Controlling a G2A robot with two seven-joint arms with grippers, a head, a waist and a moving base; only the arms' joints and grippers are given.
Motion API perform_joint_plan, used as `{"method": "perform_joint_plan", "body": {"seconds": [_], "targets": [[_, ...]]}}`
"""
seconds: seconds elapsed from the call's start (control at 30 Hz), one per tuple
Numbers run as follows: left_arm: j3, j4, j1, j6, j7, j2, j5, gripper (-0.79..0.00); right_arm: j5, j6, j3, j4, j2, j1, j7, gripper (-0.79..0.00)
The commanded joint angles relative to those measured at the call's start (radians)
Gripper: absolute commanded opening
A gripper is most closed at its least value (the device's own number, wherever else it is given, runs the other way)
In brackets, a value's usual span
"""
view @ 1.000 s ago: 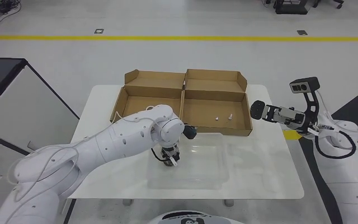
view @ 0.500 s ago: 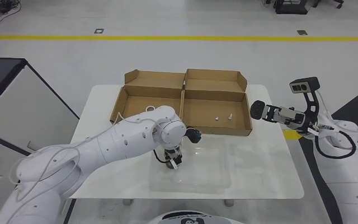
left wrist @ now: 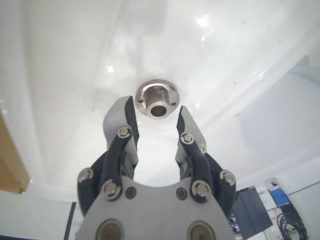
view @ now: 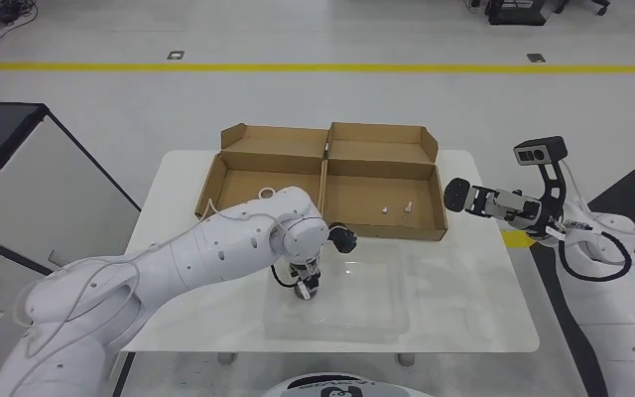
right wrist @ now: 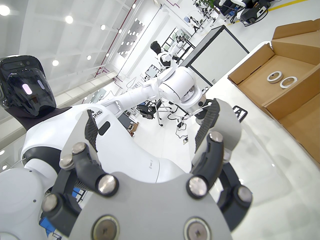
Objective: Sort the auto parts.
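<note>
A metal flanged bushing [left wrist: 157, 99] lies hub-up on the floor of the clear plastic tray [left wrist: 75, 51]. My left gripper [left wrist: 155, 108] hangs open just above it, one finger on each side and neither touching. From above, this gripper [view: 306, 284] sits over the left part of the tray [view: 377, 298]. Two small metal parts [view: 395, 208] lie in the right cardboard box [view: 347, 203]. Two white rings [right wrist: 281, 79] lie in the left cardboard box [right wrist: 252, 76]. My right gripper [right wrist: 152, 112] is open and holds nothing, over the table's right edge [view: 458, 195].
The two open cardboard boxes [view: 243, 189] stand side by side at the back of the white table [view: 466, 298], flaps up. The tray lies in front of them. A box corner [left wrist: 10, 166] shows beside the tray.
My left gripper has shifted slightly to the right and toward the table's front over the tray. The right arm has stayed still.
</note>
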Motion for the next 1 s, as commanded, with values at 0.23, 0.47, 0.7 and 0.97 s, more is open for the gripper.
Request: {"method": "perform_joint_plan", "body": {"seconds": [0.23, 0.47, 0.7, 0.97], "targets": [[0.000, -0.032, 0.008, -0.124, 0.000, 0.022, 0.042, -0.403, 0.000, 0.000, 0.000, 0.000, 0.000, 0.000, 0.000, 0.000], [0.000, -0.043, 0.024, -0.236, 0.000, 0.035, 0.062, -0.409, 0.000, 0.000, 0.000, 0.000, 0.000, 0.000, 0.000, 0.000], [0.000, -0.065, 0.040, -0.259, 0.000, 0.037, 0.085, -0.413, 0.000, 0.000, 0.000, 0.000, 0.000, 0.000, 0.000, 0.000], [0.000, -0.087, 0.060, -0.259, 0.000, 0.035, 0.121, -0.413, 0.000, 0.000, 0.000, 0.000, 0.000, 0.000, 0.000, 0.000]]}}
